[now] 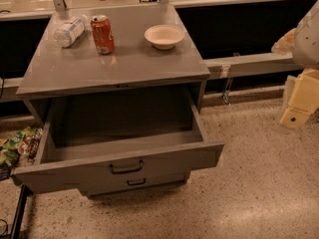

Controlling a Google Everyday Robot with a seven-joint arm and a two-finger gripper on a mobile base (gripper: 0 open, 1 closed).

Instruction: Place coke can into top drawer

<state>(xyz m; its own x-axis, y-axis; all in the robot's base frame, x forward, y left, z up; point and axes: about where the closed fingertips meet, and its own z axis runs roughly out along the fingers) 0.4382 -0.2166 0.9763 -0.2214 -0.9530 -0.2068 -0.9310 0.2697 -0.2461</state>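
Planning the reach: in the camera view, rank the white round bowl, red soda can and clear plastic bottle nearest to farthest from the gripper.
From the gripper at the right edge:
1. White round bowl, on the right.
2. Red aluminium coke can, left of it.
3. Clear plastic water bottle, farthest left.

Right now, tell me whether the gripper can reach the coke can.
Probably yes: the gripper hangs beside the cabinet, and the coke can stands upright on top; the bowl between them sits apart, leaving a path.
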